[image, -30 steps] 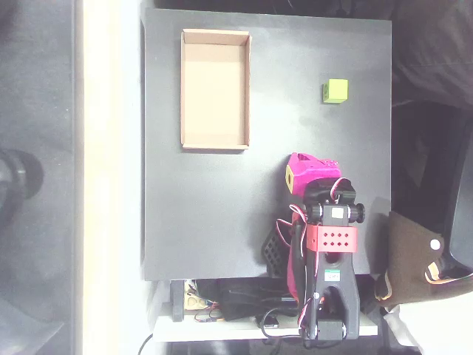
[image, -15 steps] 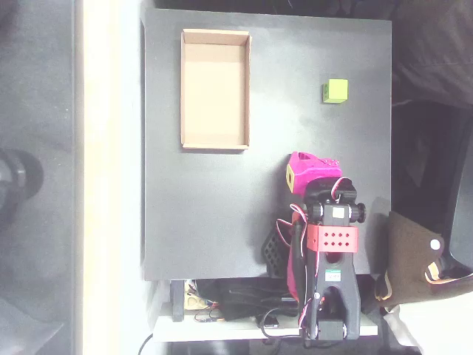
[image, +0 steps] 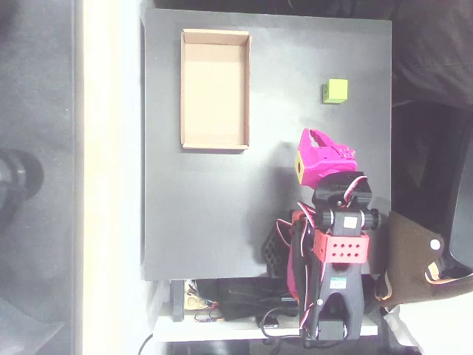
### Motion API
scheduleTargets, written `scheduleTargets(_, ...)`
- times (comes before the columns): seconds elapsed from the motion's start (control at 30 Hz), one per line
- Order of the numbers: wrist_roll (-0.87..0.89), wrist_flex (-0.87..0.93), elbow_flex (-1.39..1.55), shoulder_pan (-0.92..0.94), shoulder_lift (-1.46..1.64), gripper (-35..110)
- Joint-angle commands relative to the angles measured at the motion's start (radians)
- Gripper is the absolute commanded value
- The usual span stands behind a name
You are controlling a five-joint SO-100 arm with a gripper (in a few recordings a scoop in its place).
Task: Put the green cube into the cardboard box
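Observation:
In the overhead view the green cube (image: 335,91) sits alone on the black table at the upper right. The cardboard box (image: 215,89) lies at the upper left, a shallow tan tray with nothing inside. My magenta gripper (image: 319,140) hovers below the cube, about a cube's width or two short of it and slightly to its left, well to the right of the box. A yellow patch shows on its left side. From above, the jaws blend into the magenta body, so their state is unclear. Nothing shows between them.
The arm's red and black base (image: 341,248) stands at the table's lower right edge, with cables and a black part (image: 275,248) beside it. A pale strip (image: 111,177) runs along the table's left side. A brown object (image: 410,251) lies off the right edge.
The gripper has moved up and to the right, closer to the green cube, and the arm has swung slightly right. Cube and box have not moved.

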Motion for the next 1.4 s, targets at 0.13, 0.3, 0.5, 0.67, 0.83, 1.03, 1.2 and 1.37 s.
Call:
scheduleTargets(0.13,0.008,0.015,-0.221,-0.009,-0.083,1)
scheduleTargets(0.3,0.008,0.015,-0.439,0.002,-0.247,1)
scheduleTargets(0.5,0.008,0.015,-0.749,0.008,-0.462,1)
scheduleTargets(0.67,0.008,0.015,-0.992,0.008,-0.643,1)
scheduleTargets(0.83,0.008,0.014,-1.197,0.008,-0.81,1)
scheduleTargets(1.03,0.008,0.014,-1.37,0.009,-0.982,1)
scheduleTargets(1.2,0.015,0.014,-1.445,0.02,-1.103,1)
scheduleTargets(1.37,0.015,0.012,-1.454,0.109,-1.215,1)
